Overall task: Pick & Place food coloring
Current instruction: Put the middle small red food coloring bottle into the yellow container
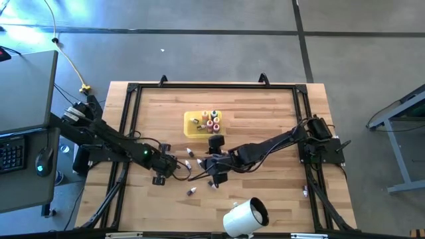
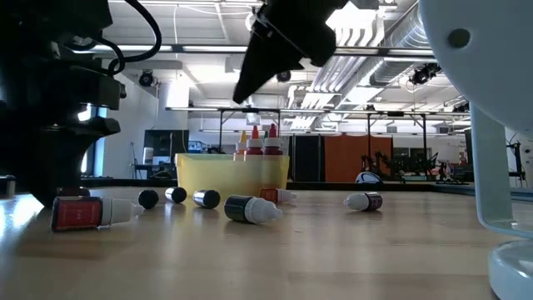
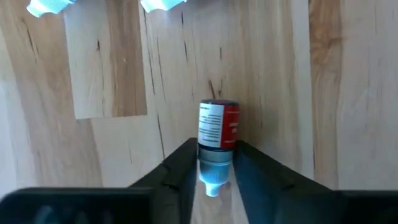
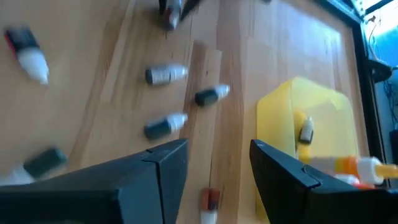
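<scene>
A red food coloring bottle (image 3: 218, 124) with a white label lies on its side on the wood, its cap end between the fingers of my left gripper (image 3: 214, 168), which is shut on it at the table's left middle (image 1: 171, 166). My right gripper (image 4: 217, 162) hangs open above the table's middle (image 1: 211, 169), with nothing between its fingers. Several loose food coloring bottles (image 4: 165, 74) lie on the wood below it. The yellow tray (image 1: 194, 121) holds a few upright bottles (image 1: 212, 121). My left gripper pinches the red bottle's neck and cap end (image 3: 216, 158) between its two fingers, one on each side. The fingers come steeply from above. The bottle lies on its side on the table, its labelled body sticking out past the fingertips.
A large white cylinder (image 1: 244, 216) lies near the front edge. Loose bottles lie about the middle (image 2: 250, 208) (image 2: 364, 201), and a red labelled one (image 2: 79, 212) lies in front of the left arm. A black frame (image 1: 212, 85) borders the table.
</scene>
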### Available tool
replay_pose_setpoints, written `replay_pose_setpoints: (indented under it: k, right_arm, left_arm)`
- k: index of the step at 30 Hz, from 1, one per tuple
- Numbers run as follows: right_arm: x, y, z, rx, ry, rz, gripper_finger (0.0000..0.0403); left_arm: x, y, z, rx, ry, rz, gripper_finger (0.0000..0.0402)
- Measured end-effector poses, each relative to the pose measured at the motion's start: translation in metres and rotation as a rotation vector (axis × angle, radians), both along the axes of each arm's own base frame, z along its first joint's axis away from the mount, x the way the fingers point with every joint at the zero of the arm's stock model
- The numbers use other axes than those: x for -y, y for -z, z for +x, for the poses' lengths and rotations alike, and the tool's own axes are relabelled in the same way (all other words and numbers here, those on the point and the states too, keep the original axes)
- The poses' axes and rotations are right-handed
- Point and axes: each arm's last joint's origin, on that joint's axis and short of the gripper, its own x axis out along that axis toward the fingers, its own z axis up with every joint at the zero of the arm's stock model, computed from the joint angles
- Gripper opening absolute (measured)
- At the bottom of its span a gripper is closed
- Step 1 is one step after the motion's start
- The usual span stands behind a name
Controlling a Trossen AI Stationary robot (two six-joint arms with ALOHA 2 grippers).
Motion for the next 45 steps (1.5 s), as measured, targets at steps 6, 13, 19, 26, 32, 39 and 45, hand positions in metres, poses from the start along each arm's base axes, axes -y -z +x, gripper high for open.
replay_pose_setpoints:
  k: [6, 13, 19, 26, 32, 39, 45]
  right_arm:
    - [-0.005, -0.007, -0.029, -0.105, 0.137, -0.189, 0.0152]
    - [0.002, -0.02, -0.067, -0.197, 0.351, -0.238, 0.0147]
    - [0.006, -0.015, -0.081, -0.235, 0.487, -0.217, 0.0145]
    - [0.003, 0.01, -0.096, -0.275, 0.568, -0.184, 0.0145]
    - [-0.005, 0.024, -0.108, -0.311, 0.544, -0.217, 0.0146]
    - [-0.013, 0.029, -0.114, -0.36, 0.575, -0.113, 0.0142]
    - [-0.022, 0.029, -0.118, -0.399, 0.555, -0.067, 0.0142]
  left_arm:
    - [0.003, -0.024, 0.019, 0.136, -0.051, 0.123, 0.0062]
    - [-0.007, -0.085, 0.055, 0.332, -0.07, 0.444, 0.0076]
    - [-0.05, -0.124, 0.079, 0.361, -0.172, 0.492, 0.0081]
    - [-0.115, -0.119, 0.084, 0.298, -0.294, 0.259, 0.0082]
    - [-0.151, -0.103, 0.093, 0.286, -0.425, 0.166, 0.0083]
    - [-0.17, -0.079, 0.101, 0.21, -0.42, 0.135, 0.0083]
    - [-0.177, -0.064, 0.105, 0.155, -0.425, 0.139, 0.0102]
